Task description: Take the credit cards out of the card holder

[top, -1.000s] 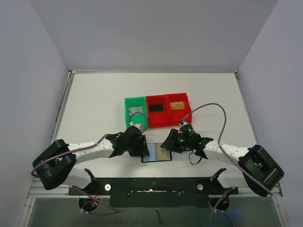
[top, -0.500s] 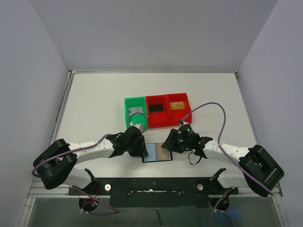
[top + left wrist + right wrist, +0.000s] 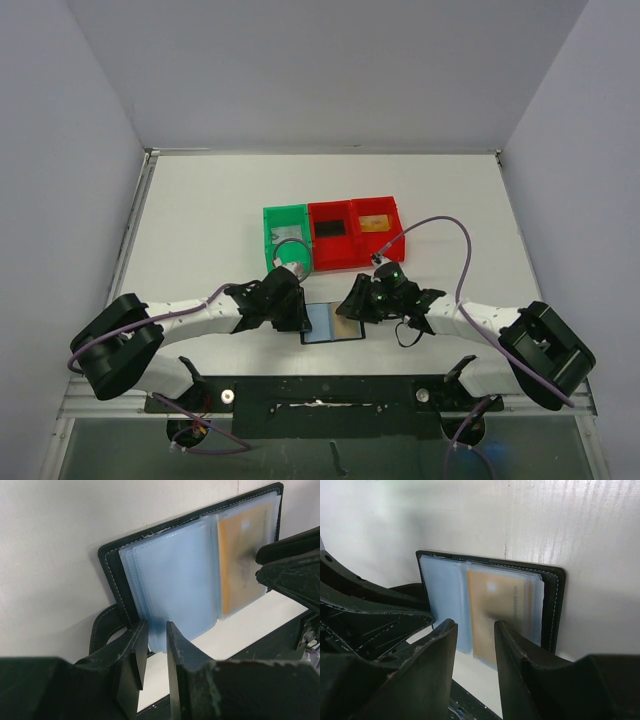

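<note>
Since the earlier top view, the right gripper (image 3: 352,308) has crept slightly left and away from the arm bases, so its tips now overlap the right half of the card holder (image 3: 328,327). The left gripper (image 3: 299,318) has barely shifted and sits at the holder's left edge. I judge this to be the final approach for an extraction, with one arm steadying and the other lining up. In this view the holder lies open and flat on the table (image 3: 200,230), at its near edge between the two grippers. Behind it stand the green bin (image 3: 268,225) and the red bins (image 3: 350,262), with a black card (image 3: 330,228) already lying in one red compartment. From the left wrist, the holder shows a black stitched cover, a stack of bluish clear sleeves (image 3: 175,580) and a curled strap tab (image 3: 102,630) at its left. A gold card (image 3: 245,560) sits inside the right-hand sleeve. My left jaws stand narrowly apart with the near edge of the sleeve stack in the gap. I cannot tell whether they bear on it yet. From the right wrist, the jaws are plainly apart and empty, straddling the near edge of the gold card's sleeve. The card is blurred through the plastic but looks fully seated, so I count it as not yet removed.
</note>
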Robot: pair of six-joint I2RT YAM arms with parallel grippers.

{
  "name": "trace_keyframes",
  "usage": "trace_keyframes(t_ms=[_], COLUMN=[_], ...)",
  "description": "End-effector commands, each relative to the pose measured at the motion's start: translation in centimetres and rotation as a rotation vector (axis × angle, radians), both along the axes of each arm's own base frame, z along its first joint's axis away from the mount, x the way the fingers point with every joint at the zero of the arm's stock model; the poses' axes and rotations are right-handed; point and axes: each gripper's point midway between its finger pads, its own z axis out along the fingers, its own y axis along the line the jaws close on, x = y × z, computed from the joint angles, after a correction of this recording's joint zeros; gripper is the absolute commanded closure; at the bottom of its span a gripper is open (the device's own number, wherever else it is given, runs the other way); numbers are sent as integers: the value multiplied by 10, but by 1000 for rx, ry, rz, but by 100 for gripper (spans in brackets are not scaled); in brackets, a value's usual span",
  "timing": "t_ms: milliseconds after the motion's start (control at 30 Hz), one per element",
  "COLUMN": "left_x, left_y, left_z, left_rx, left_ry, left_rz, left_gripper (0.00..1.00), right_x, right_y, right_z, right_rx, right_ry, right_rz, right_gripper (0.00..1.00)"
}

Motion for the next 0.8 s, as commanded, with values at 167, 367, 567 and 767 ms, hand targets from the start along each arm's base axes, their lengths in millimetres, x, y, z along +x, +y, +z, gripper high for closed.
trace_keyframes(t_ms=[167,367,567,767], left_x=[2,3,4,4], left_y=[-2,-1,-2,-2], left_z=[3,3,4,4], left_rx=[-7,-3,-4,-3], left_ry=[-17,-24,-25,-26], left_rz=[-9,-6,-7,-9], left_gripper=[80,79,77,77], right_x=[12,12,9,6], right_y=[10,0,-9,-8], right_z=[29,29,14,4], right_rx=[53,16,-50,-71], right_ry=[-83,-91,-57,-35], right_rz=[-7,-32,-47,-23], right_gripper=[62,58,57,56])
